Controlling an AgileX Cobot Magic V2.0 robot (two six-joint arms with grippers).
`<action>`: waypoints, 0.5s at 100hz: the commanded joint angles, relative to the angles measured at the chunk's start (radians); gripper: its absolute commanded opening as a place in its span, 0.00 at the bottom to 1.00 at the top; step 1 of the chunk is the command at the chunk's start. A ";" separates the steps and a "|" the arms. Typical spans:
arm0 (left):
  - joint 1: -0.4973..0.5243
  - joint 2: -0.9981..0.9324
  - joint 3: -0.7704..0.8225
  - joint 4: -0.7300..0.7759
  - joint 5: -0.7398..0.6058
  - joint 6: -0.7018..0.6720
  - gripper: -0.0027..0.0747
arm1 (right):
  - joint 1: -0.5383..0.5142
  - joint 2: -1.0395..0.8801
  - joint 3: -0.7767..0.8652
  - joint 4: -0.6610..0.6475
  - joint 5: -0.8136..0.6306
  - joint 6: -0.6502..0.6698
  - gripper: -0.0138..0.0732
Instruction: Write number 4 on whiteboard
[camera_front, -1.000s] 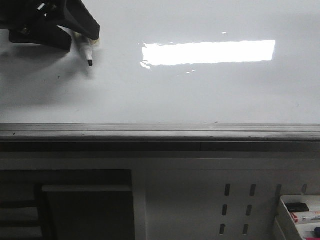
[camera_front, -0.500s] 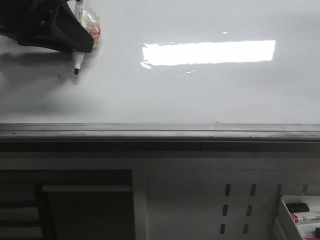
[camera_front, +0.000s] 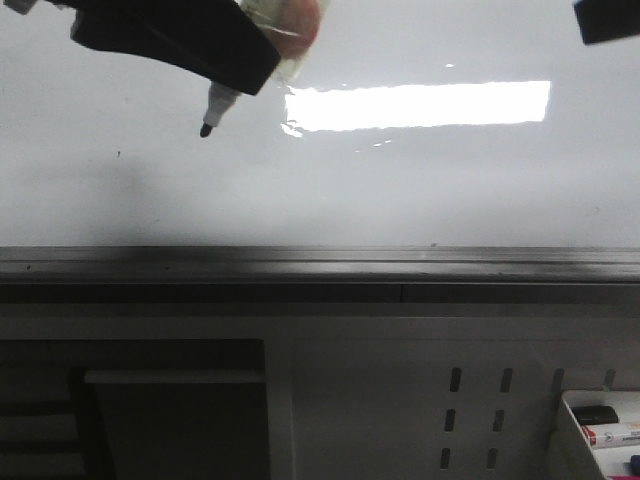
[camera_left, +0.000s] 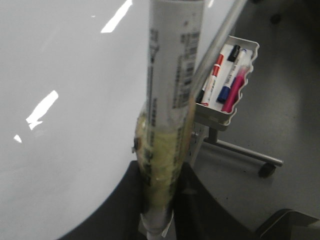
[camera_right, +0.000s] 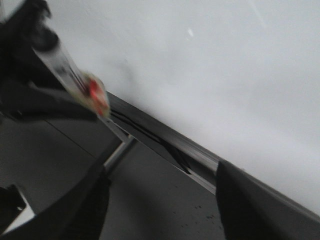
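Observation:
The whiteboard (camera_front: 420, 190) is glossy white with a bright rectangular reflection and a grey lower rail (camera_front: 320, 262). No number 4 shows on it; it is blank. My left gripper (camera_front: 255, 45) is shut on a white marker (camera_front: 222, 102), wrapped in yellowish tape, its black tip pointing down-left, well clear of the board at upper left. The marker also shows in the left wrist view (camera_left: 170, 100), clamped between the dark fingers. My right gripper (camera_front: 605, 20) shows only as a dark corner at top right; in its wrist view (camera_right: 160, 200) the jaws stand wide apart and empty.
A white tray (camera_front: 600, 430) with several markers hangs at lower right, also in the left wrist view (camera_left: 227, 80). A grey perforated panel (camera_front: 470, 410) lies below the rail. A dark opening (camera_front: 170, 410) is at lower left.
My left gripper with the marker has moved right and away from the board. The right gripper has come into view at top right. No mark has appeared.

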 joint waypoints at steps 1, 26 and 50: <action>-0.040 -0.013 -0.029 0.011 -0.032 0.003 0.01 | 0.004 0.040 -0.079 0.111 0.040 -0.049 0.64; -0.088 0.020 -0.029 0.048 -0.032 0.001 0.01 | 0.005 0.197 -0.244 0.111 0.241 -0.045 0.64; -0.090 0.047 -0.029 0.059 -0.032 -0.001 0.01 | 0.035 0.308 -0.353 -0.006 0.333 0.025 0.64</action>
